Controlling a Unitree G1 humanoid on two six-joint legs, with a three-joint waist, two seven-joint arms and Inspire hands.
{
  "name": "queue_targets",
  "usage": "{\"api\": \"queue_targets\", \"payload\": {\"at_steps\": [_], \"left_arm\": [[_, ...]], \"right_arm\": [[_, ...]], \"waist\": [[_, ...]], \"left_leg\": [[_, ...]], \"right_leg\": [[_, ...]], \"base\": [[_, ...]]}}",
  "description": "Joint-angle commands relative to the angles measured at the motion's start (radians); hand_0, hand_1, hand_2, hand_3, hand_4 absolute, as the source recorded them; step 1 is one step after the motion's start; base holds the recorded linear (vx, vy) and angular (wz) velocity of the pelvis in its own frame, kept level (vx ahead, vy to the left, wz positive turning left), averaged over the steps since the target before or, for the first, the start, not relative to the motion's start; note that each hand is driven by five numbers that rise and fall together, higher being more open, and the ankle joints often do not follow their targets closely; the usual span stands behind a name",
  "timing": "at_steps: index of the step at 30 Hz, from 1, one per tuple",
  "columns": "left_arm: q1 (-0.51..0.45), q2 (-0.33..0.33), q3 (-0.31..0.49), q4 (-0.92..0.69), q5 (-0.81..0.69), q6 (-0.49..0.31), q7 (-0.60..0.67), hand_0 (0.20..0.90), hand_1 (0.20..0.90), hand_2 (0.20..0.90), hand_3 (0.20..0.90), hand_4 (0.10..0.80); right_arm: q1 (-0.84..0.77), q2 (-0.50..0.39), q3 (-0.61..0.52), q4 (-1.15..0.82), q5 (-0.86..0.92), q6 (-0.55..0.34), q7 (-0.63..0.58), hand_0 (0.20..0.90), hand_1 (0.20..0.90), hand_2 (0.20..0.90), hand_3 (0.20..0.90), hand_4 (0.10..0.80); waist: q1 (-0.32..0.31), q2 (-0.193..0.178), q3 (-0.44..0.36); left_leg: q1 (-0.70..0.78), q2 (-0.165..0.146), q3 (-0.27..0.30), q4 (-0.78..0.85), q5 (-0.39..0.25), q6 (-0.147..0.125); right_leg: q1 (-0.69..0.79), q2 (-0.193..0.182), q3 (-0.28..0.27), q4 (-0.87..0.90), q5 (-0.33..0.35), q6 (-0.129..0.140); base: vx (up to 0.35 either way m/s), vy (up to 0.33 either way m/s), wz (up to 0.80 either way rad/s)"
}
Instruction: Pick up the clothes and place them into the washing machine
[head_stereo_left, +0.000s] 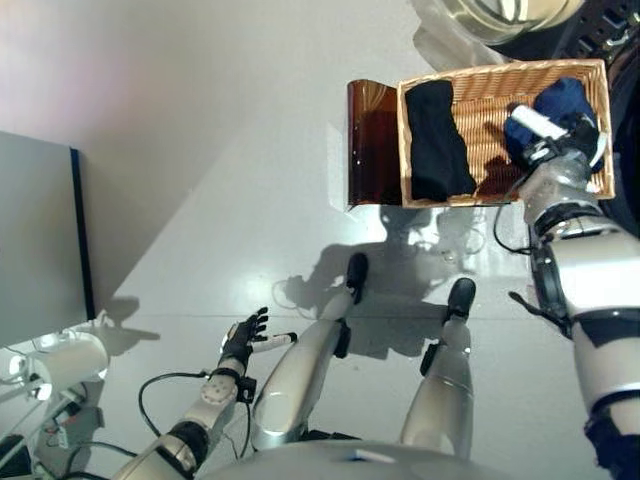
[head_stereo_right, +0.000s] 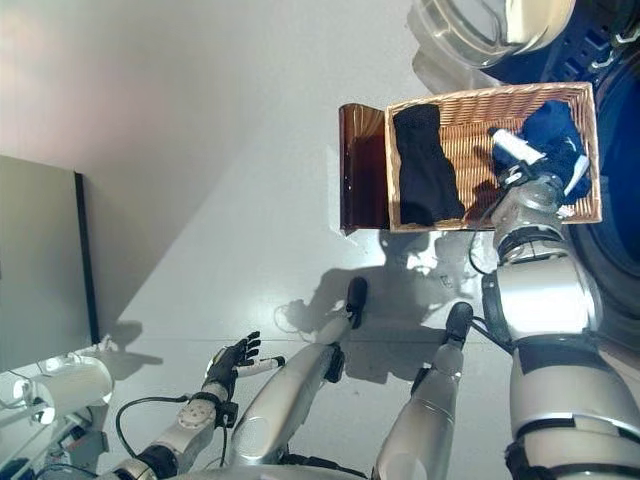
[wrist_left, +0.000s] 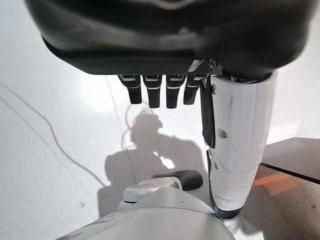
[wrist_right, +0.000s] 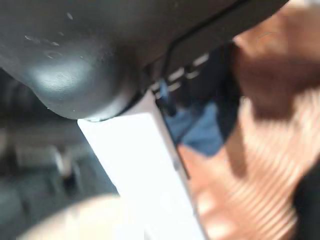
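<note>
The right hand (head_stereo_left: 552, 135) reaches onto blue clothes (head_stereo_left: 560, 105) in the wicker basket (head_stereo_left: 478, 88), grip unclear, while the left hand (head_stereo_left: 243, 338) hangs open.

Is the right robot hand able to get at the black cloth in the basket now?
Probably yes. The right robot hand is already in the basket, over the blue cloth. The black cloth lies uncovered beside it, with nothing between.

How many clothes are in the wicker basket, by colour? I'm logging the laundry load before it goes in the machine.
Black garment: 1
Blue garment: 1, with the right hand on it in the basket
Total: 2 visible; anything underneath cannot be seen.
</note>
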Motion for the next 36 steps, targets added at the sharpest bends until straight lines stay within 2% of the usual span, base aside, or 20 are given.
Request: {"api": "queue_targets", "payload": {"at_steps": [1,2,5,8,15,21,31,32,33,34,36], "left_arm": [[0.023,0.076,0.017,0.01,0.024,-0.018,0.037,0.9,0.9,0.9,0.9,0.8],[0.019,0.073,0.014,0.004,0.023,-0.019,0.049,0.9,0.9,0.9,0.9,0.8],[0.025,0.068,-0.001,-0.015,0.029,-0.029,0.07,0.9,0.9,0.9,0.9,0.8],[0.022,0.065,-0.005,-0.028,0.012,-0.031,0.082,0.9,0.9,0.9,0.9,0.8],[0.011,0.053,-0.016,-0.048,-0.014,-0.035,0.117,0.9,0.9,0.9,0.9,0.8],[0.004,0.047,-0.021,-0.048,-0.029,-0.026,0.124,0.9,0.9,0.9,0.9,0.8],[-0.009,0.042,-0.033,-0.093,-0.044,-0.036,0.126,0.9,0.9,0.9,0.9,0.8],[-0.01,0.043,-0.03,-0.091,-0.047,-0.035,0.13,0.9,0.9,0.9,0.9,0.8],[-0.012,0.043,-0.03,-0.091,-0.047,-0.036,0.13,0.9,0.9,0.9,0.9,0.8],[-0.015,0.039,-0.029,-0.1,-0.054,-0.037,0.129,0.9,0.9,0.9,0.9,0.8],[-0.022,0.036,-0.029,-0.101,-0.06,-0.036,0.134,0.9,0.9,0.9,0.9,0.8]], "right_arm": [[-0.096,-0.08,0.12,-0.028,-0.188,-0.009,-0.08,0.9,0.9,0.9,0.9,0.8],[-0.102,-0.085,0.177,-0.008,-0.309,0.022,-0.112,0.9,0.9,0.9,0.9,0.8],[-0.105,-0.111,0.257,0.013,-0.477,0.061,-0.175,0.9,0.9,0.9,0.9,0.8],[-0.119,-0.153,0.288,0.029,-0.521,0.089,-0.194,0.9,0.9,0.9,0.9,0.8],[-0.139,-0.238,0.29,0.017,-0.54,0.111,-0.283,0.9,0.9,0.9,0.9,0.8],[-0.153,-0.263,0.313,0.035,-0.532,0.123,-0.25,0.9,0.9,0.9,0.9,0.8],[-0.161,-0.294,0.334,0.054,-0.521,0.126,-0.236,0.9,0.9,0.9,0.9,0.8],[-0.176,-0.298,0.349,0.056,-0.524,0.131,-0.226,0.9,0.9,0.9,0.9,0.8],[-0.179,-0.298,0.35,0.057,-0.523,0.131,-0.226,0.9,0.9,0.9,0.9,0.8],[-0.19,-0.296,0.359,0.054,-0.521,0.129,-0.221,0.9,0.9,0.9,0.9,0.8],[-0.203,-0.289,0.37,0.063,-0.523,0.133,-0.212,0.9,0.9,0.9,0.9,0.8]], "waist": [[0.04,-0.032,-0.015],[0.042,-0.038,-0.009],[0.047,-0.036,-0.006],[0.049,-0.032,-0.005],[0.039,-0.029,0.003],[0.029,-0.035,0.009],[0.045,-0.006,0.015],[0.045,-0.009,0.009],[0.044,-0.005,0.016],[0.044,-0.007,0.012],[0.045,-0.005,0.014]], "left_leg": [[-0.105,0.06,0.024,0.14,-0.078,-0.117],[-0.118,0.061,0.021,0.143,-0.075,-0.118],[-0.137,0.058,0.02,0.146,-0.071,-0.119],[-0.152,0.054,0.018,0.144,-0.068,-0.12],[-0.179,0.049,0.018,0.153,-0.072,-0.12],[-0.204,0.047,0.024,0.162,-0.079,-0.117],[-0.265,0.041,0.017,0.158,-0.072,-0.113],[-0.258,0.04,0.011,0.159,-0.105,-0.118],[-0.272,0.04,0.016,0.158,-0.071,-0.113],[-0.268,0.038,0.01,0.157,-0.105,-0.117],[-0.286,0.032,0.009,0.173,-0.112,-0.115]], "right_leg": [[-0.031,0.014,0.017,0.057,-0.031,-0.094],[-0.039,0.015,0.015,0.059,-0.03,-0.095],[-0.049,0.016,0.012,0.061,-0.029,-0.096],[-0.064,0.013,0.01,0.064,-0.03,-0.096],[-0.093,0.014,0.016,0.075,-0.038,-0.099],[-0.124,0.019,0.028,0.084,-0.04,-0.102],[-0.196,0.011,0.038,0.105,-0.048,-0.104],[-0.195,0.012,0.045,0.112,-0.079,-0.099],[-0.206,0.011,0.04,0.108,-0.048,-0.104],[-0.209,0.012,0.052,0.118,-0.082,-0.1],[-0.231,0.013,0.058,0.136,-0.09,-0.103]], "base": [[-0.005,0.018,0.09],[-0.002,0.018,0.04],[0.012,0.034,0.08],[0.022,0.042,0.07],[0.02,0.029,0.02],[0.0,0.0,0.0],[0.022,0.004,-0.01],[0.0,0.0,0.0],[0.136,-0.008,0.02],[0.022,0.016,0.03],[0.07,0.011,0.06]]}}
